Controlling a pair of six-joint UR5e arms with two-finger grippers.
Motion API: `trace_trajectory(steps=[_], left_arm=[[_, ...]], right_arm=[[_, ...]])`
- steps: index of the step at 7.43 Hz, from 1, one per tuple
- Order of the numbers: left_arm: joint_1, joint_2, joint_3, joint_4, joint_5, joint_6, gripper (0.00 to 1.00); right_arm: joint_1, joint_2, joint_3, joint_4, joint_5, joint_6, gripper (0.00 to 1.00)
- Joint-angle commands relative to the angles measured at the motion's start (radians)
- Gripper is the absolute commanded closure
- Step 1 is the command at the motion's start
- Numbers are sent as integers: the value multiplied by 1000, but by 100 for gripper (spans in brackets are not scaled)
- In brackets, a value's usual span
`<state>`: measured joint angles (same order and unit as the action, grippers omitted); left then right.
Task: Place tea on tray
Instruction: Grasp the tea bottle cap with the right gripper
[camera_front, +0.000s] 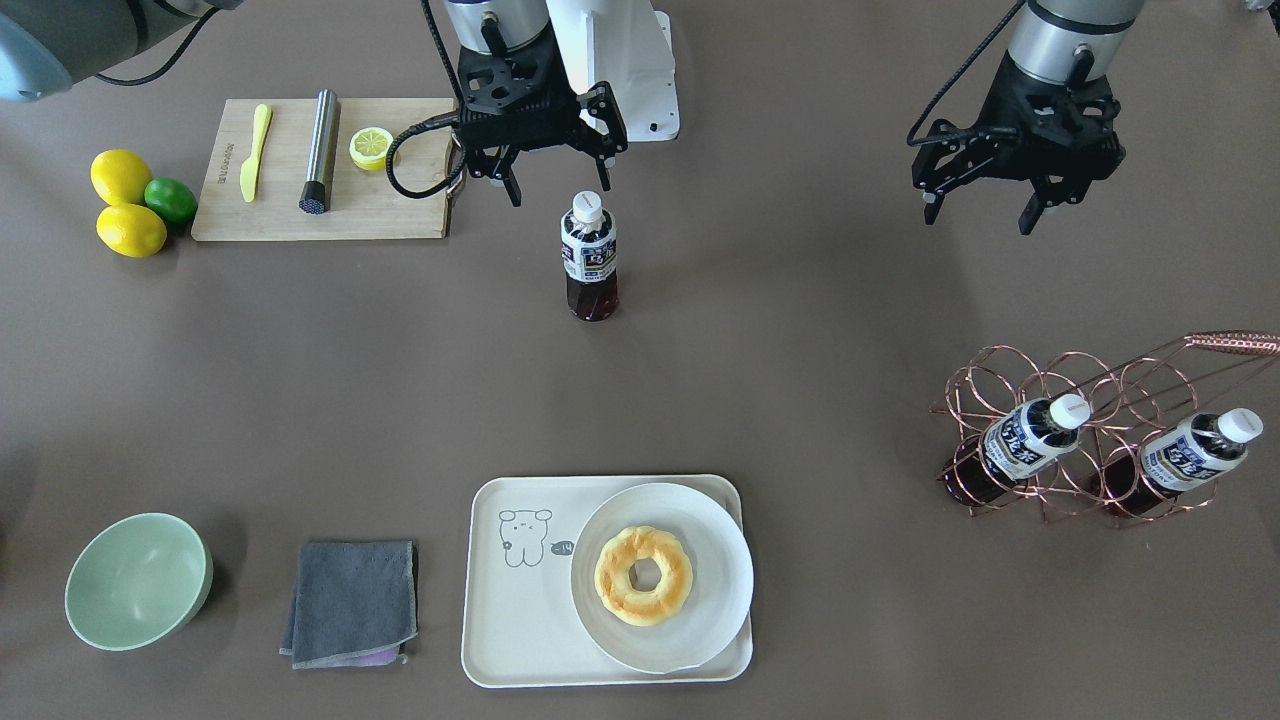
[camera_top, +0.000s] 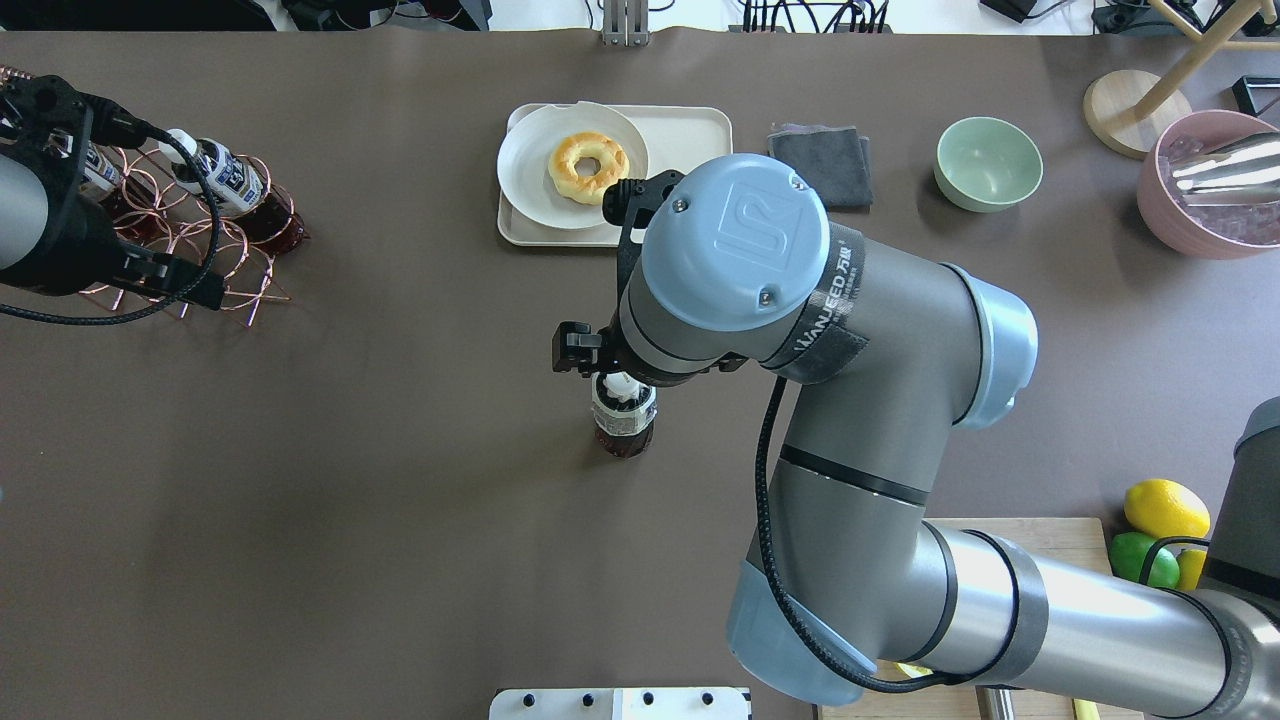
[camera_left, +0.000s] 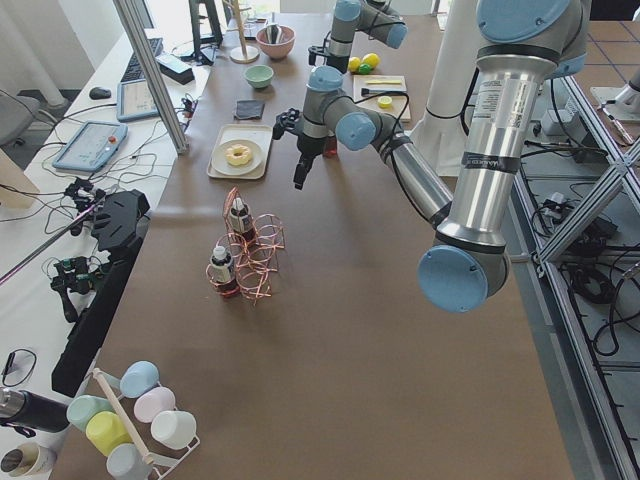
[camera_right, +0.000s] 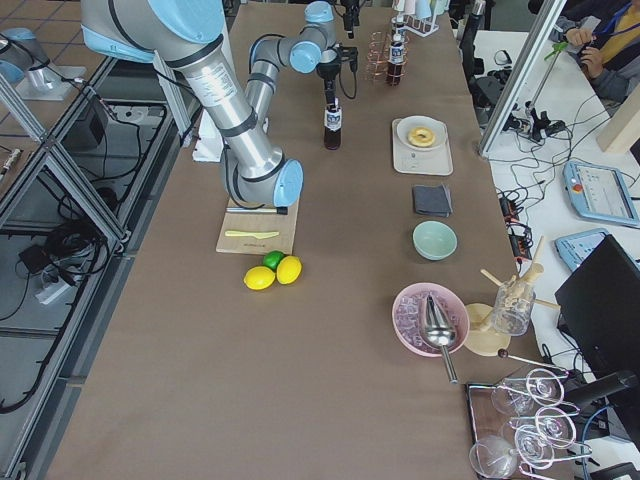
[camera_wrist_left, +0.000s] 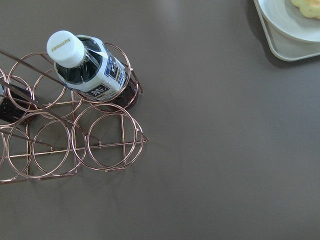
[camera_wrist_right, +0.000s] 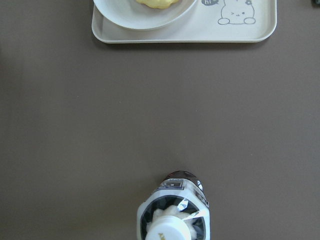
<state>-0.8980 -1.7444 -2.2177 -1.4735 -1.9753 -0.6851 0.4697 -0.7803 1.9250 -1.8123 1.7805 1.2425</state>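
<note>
a: front-facing view. where does the tea sit relative to the right tool?
b: the tea stands upright on the counter, long axis vertical. its cap is just below the right tool. that tool's fingers are spread wide and grip nothing. the tray lies well apart, almost straight toward the near edge of this view.
a: and the left tool?
b: the left tool hangs with fingers apart and empty, well off to the right of the bottle. the right arm is clearly the nearer one.
a: overhead view?
b: the right wrist hides most of its tool. the bottle shows just under it, on the robot's side of the tray.
a: right wrist view?
b: the bottle is seen cap-on at bottom centre, with the tray at the top edge. judgement: descend along the vertical axis, close on the body, then carry straight ahead. the plate fills one half of the tray, so the bare half by the bear drawing looks the likely spot.
a: side views?
b: too small to add more than an upright bottle beneath the right arm.
</note>
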Motion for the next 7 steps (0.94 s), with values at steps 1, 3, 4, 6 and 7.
trace_trajectory(steps=[1, 3, 4, 6, 7], left_arm=[[-1, 5, -3, -11, -2, -4, 3], [-1, 3, -14, -11, -2, -23, 3], [-1, 5, -17, -11, -2, -27, 3], [-1, 5, -19, -11, 0, -30, 3], [-1, 5, -19, -11, 0, -30, 3]], right_arm=[[-17, 51, -21, -85, -4, -2, 21], [-20, 62, -41, -102, -18, -2, 25], [-29, 64, -49, -102, -33, -2, 25], [-37, 70, -58, -101, -46, -2, 26], [-39, 69, -61, -101, -52, -2, 31]])
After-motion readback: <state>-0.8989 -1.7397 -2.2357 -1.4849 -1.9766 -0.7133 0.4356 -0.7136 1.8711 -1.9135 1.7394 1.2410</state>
